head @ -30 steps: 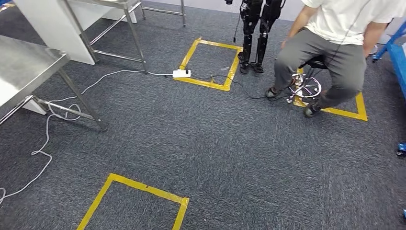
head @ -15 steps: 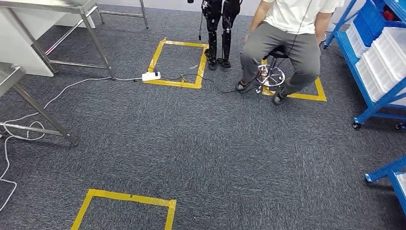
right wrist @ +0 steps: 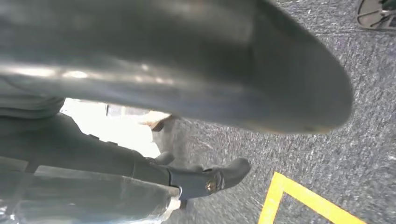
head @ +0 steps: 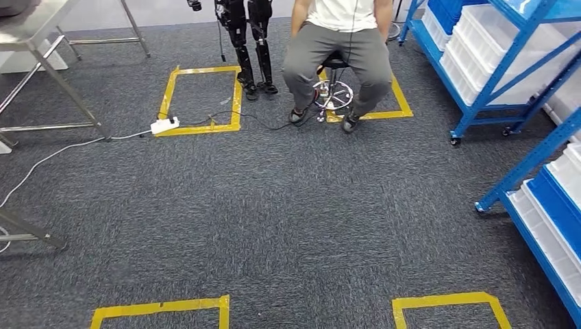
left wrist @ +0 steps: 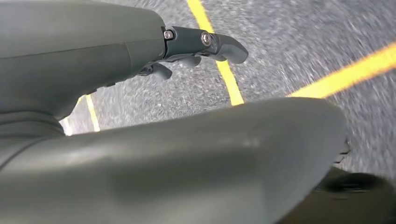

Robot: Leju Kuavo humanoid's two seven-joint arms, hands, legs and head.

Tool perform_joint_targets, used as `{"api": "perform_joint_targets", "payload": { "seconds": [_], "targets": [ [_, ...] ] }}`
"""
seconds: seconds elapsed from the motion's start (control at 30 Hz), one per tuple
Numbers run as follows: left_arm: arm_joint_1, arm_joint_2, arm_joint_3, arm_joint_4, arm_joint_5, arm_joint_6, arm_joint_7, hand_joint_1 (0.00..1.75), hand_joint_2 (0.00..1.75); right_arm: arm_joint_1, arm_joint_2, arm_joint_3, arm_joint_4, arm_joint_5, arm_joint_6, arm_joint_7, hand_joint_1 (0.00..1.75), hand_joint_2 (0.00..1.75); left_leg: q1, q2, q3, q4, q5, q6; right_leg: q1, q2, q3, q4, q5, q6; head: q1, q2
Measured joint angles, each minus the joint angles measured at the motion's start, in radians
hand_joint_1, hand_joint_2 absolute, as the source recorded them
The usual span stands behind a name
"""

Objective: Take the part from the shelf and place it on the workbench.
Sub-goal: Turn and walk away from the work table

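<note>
Left hand (left wrist: 140, 93) hangs over carpet, fingers (left wrist: 219, 44) apart, nothing in them; wrist view blurred. Right hand (right wrist: 163, 116) likewise empty, dark fingers (right wrist: 219, 177) spread above grey carpet and yellow tape (right wrist: 299, 198). Head view adds blue metal shelf (head: 510, 62) at my right with white plastic bins (head: 493, 41); part itself too small to tell. Steel table (head: 34, 31) far left. Person (head: 339, 48) sits on stool (head: 334, 92). White power strip (head: 164, 125) lies on carpet.
</note>
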Motion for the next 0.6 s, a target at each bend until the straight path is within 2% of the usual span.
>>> {"api": "perform_joint_targets", "payload": {
  "seconds": [0.03,0.07,0.1,0.13,0.17,0.23,0.3,0.37,0.4,0.43,0.5,0.57,0.6],
  "targets": [
    [0.003,0.000,0.000,0.000,0.000,0.000,0.000,0.00,0.00,0.000,0.000,0.000,0.000,0.001,0.000,0.000,0.00,0.00,0.000,-0.015,-0.034,0.067,-0.027,0.002,0.004,0.014,-0.001,0.000,0.001,-0.004,-0.001,0.000],
    [0.005,0.000,0.000,0.000,0.000,0.001,0.000,0.00,0.00,0.000,0.001,0.000,0.000,0.002,0.001,0.000,0.00,0.00,-0.001,-0.021,-0.061,0.113,-0.037,0.004,0.009,0.028,-0.001,0.000,0.001,-0.005,-0.001,0.000],
    [0.008,0.000,0.000,0.000,0.000,0.002,0.000,0.00,0.00,0.000,0.001,0.000,0.000,0.002,0.001,0.001,0.00,0.00,-0.002,-0.025,-0.072,0.124,-0.026,0.009,0.012,0.044,-0.001,0.001,0.002,-0.007,-0.001,0.000],
    [0.009,0.000,0.000,0.000,0.000,0.004,0.000,0.00,0.00,0.001,0.001,0.000,0.000,0.003,0.001,0.002,0.00,0.00,-0.002,-0.029,-0.065,0.096,0.005,0.014,0.015,0.059,0.001,0.001,0.002,-0.007,-0.001,0.000],
    [0.010,0.000,0.000,0.000,0.000,0.006,0.000,0.00,0.00,0.002,0.001,0.000,0.000,0.003,0.001,0.003,0.00,0.00,-0.003,-0.040,-0.041,0.036,0.047,0.021,0.016,0.075,0.003,0.002,0.002,-0.006,-0.001,0.000],
    [0.011,0.001,0.000,0.000,0.000,0.010,-0.001,0.00,0.00,0.001,0.003,0.000,0.000,0.003,0.000,0.005,0.00,0.00,-0.005,-0.083,0.010,-0.085,0.106,0.030,0.020,0.101,0.003,0.003,0.003,-0.004,0.000,0.000],
    [0.011,0.001,0.000,0.000,-0.001,0.012,-0.002,0.00,0.00,-0.001,0.004,0.000,0.000,0.004,-0.001,0.006,0.00,0.00,-0.011,-0.103,0.028,-0.130,0.117,0.032,0.021,0.120,-0.004,0.003,0.007,0.003,0.000,0.000],
    [0.010,-0.001,0.000,0.000,-0.002,0.012,-0.002,0.00,0.00,0.001,0.004,0.000,0.000,0.004,-0.001,0.006,0.00,0.00,-0.015,-0.080,0.030,-0.140,0.124,0.038,0.019,0.132,-0.017,0.002,0.012,0.014,0.000,0.000],
    [0.010,-0.002,0.000,0.000,-0.002,0.012,-0.002,0.00,0.00,0.002,0.004,0.000,0.000,0.005,-0.001,0.007,0.00,0.00,-0.015,-0.069,0.031,-0.148,0.130,0.043,0.019,0.119,-0.025,0.011,0.008,0.018,0.001,0.000],
    [0.011,-0.002,0.000,0.000,-0.002,0.011,-0.002,0.00,0.00,0.002,0.004,0.000,0.000,0.006,-0.001,0.007,0.00,0.00,-0.014,-0.055,0.032,-0.155,0.136,0.049,0.020,0.095,-0.041,0.035,-0.006,0.017,0.003,0.000],
    [0.014,-0.003,0.000,0.000,-0.002,0.011,-0.002,0.00,0.00,-0.001,0.004,0.000,0.000,0.007,-0.001,0.008,0.00,0.00,-0.015,-0.025,0.030,-0.162,0.141,0.055,0.020,0.039,-0.097,0.145,-0.062,0.011,0.006,0.000],
    [0.016,-0.003,0.001,0.000,-0.002,0.011,-0.001,0.00,0.00,-0.002,0.005,0.000,0.000,0.009,-0.001,0.008,0.00,0.00,-0.018,0.008,0.027,-0.161,0.141,0.056,0.014,0.019,-0.155,0.267,-0.110,0.014,0.008,0.000],
    [0.016,-0.003,0.000,0.000,-0.002,0.011,0.000,0.00,0.00,-0.001,0.004,0.000,0.000,0.009,-0.001,0.008,0.00,0.00,-0.018,0.024,0.026,-0.161,0.141,0.055,0.011,0.015,-0.162,0.286,-0.113,0.022,0.008,0.000]
  ]
}}
